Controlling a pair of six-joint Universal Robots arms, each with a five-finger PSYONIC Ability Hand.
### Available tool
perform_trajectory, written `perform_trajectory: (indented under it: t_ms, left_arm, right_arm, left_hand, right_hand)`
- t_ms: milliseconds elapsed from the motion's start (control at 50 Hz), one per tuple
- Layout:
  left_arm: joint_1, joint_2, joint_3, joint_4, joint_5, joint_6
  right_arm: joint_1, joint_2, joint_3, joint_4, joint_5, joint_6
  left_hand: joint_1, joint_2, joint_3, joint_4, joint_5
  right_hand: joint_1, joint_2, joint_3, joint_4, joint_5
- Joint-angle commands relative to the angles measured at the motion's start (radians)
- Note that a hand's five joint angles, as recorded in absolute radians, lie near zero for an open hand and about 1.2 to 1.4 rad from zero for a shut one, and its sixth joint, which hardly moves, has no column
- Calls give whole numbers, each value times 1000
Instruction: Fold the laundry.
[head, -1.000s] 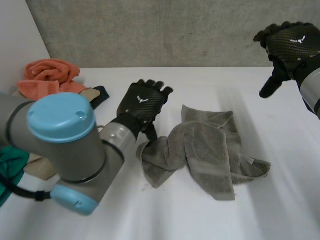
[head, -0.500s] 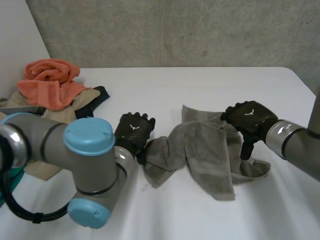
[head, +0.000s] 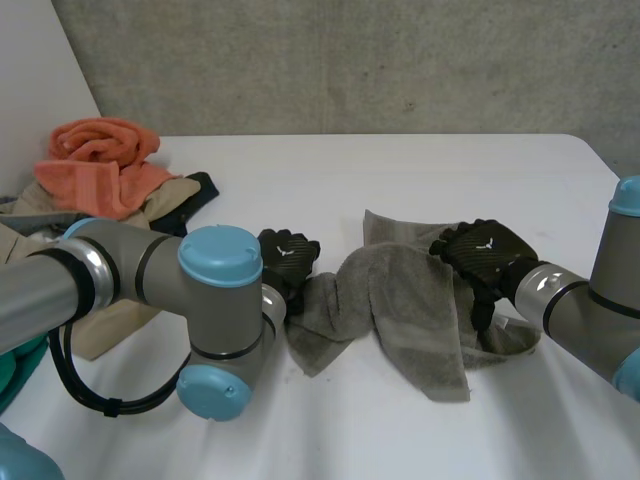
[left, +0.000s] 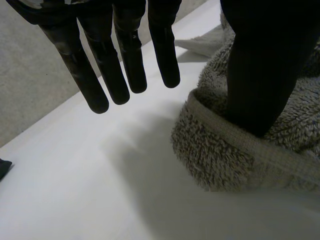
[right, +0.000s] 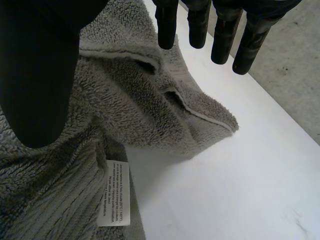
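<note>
Lying crumpled near the middle of the white table (head: 400, 170), the grey towel (head: 410, 300) is bunched into thick folds, with one hemmed corner spread toward the far side. A white care label (right: 117, 192) is sewn to its edge below the right hand's thumb; it carries several lines of small print, too fine to read. The left hand (head: 285, 262) sits at the towel's left end, its fingers (left: 127, 65) straight and spread above the bare table while its thumb (left: 260, 75) rests on the hem, gripping nothing. The right hand (head: 482, 255) is on the towel's right side, its fingers (right: 222, 30) likewise straight and held above the cloth, nothing pinched. At the table's far left corner an orange towel (head: 100, 160) tops a heap of other laundry, with a concrete wall (head: 350, 60) behind.
</note>
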Motion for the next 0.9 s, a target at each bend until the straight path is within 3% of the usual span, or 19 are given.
perform_trajectory:
  t_ms: [20, 200, 260, 340, 360, 460, 560, 640, 740, 840, 900]
  left_arm:
    - [3, -21, 30, -44, -1, 0]
    - [6, -33, 47, -46, -4, 2]
    - [7, -50, 61, -50, -3, 5]
    - [9, -61, 67, -52, 0, 32]
    - [9, -62, 67, -52, 0, 40]
    - [14, -36, 88, -47, -15, 90]
    - [18, 56, 110, -40, -44, 95]
    - [24, 129, 113, -5, -46, 98]
    - [46, 205, 105, 49, -36, 107]
    - [47, 252, 102, 65, -35, 143]
    - [47, 268, 102, 68, -35, 169]
  right_arm:
    - [12, 7, 6, -19, -4, 1]
    - [36, 7, 14, -38, -4, 1]
    - [41, 10, 15, -42, -4, 1]
    - [45, 18, 17, -53, -4, 1]
    - [44, 19, 17, -55, -5, 0]
    - [44, 26, 10, -42, -4, -8]
    - [42, 12, 12, 2, -11, -14]
    - [41, 1, 10, 166, -51, -29]
    - [84, -40, 46, 465, -210, -115]
    - [133, -62, 41, 562, -355, -108]
    - [131, -124, -2, 562, -362, -10]
  left_hand:
    - [98, 97, 98, 98, 100]
    - [104, 103, 104, 104, 106]
    - [235, 234, 235, 235, 237]
    - [634, 633, 634, 634, 636]
    - [749, 747, 748, 748, 751]
    - [790, 789, 790, 790, 792]
    - [790, 789, 790, 790, 792]
    - [790, 789, 790, 790, 792]
    - [790, 789, 790, 790, 792]
    - [790, 789, 790, 790, 792]
    - [790, 789, 790, 790, 792]
  right_hand:
    - [50, 28, 39, 16, 9]
    - [94, 72, 83, 60, 53]
    - [126, 104, 115, 92, 85]
    - [393, 371, 382, 358, 351]
    - [550, 528, 539, 516, 509]
    - [1199, 1177, 1188, 1165, 1158]
    - [1199, 1177, 1189, 1165, 1158]
    - [1199, 1177, 1189, 1165, 1158]
    - [1199, 1177, 1189, 1165, 1158]
    - [1199, 1177, 1189, 1165, 1158]
    - [929, 907, 918, 895, 888]
